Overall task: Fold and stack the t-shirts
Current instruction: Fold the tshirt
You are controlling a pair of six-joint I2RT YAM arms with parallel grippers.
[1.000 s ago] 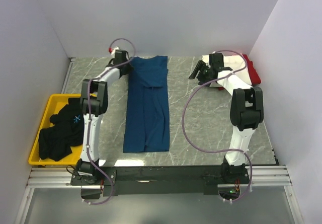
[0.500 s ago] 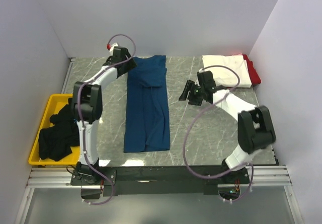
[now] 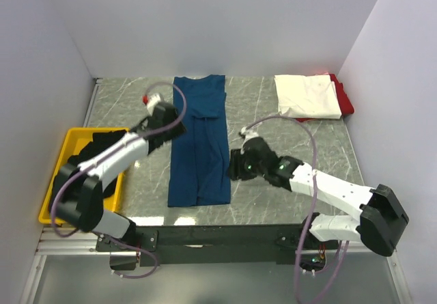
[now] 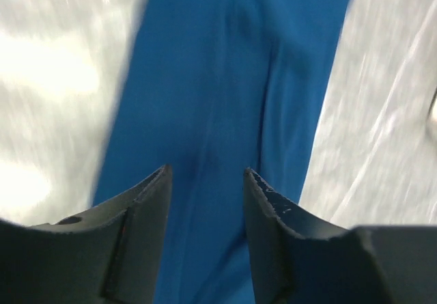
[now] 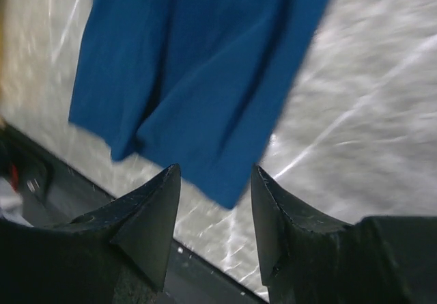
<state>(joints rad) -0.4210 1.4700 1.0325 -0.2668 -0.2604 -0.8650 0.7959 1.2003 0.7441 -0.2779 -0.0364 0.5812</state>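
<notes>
A navy-blue t-shirt (image 3: 198, 140) lies folded into a long narrow strip down the middle of the table. My left gripper (image 3: 171, 123) hovers open at the strip's left edge, about a third of the way down. In its wrist view the blue cloth (image 4: 232, 78) fills the gap between the fingers (image 4: 147, 195) without being pinched. My right gripper (image 3: 234, 166) is open beside the strip's near right edge, just above the hem corner (image 5: 229, 191). A folded white t-shirt (image 3: 307, 95) rests on a red one (image 3: 346, 102) at the back right. Black t-shirts (image 3: 87, 148) lie in the tray, partly hidden by my left arm.
The yellow tray (image 3: 46, 205) sits at the left edge of the marble table (image 3: 273, 126). White walls close in the back and both sides. The dark front rail (image 5: 41, 174) runs just beyond the shirt's hem.
My left gripper has let go of the shirt's far left corner, opened and pulled back along its left edge. My right arm swung from the white stack to the blue shirt's near right side.
</notes>
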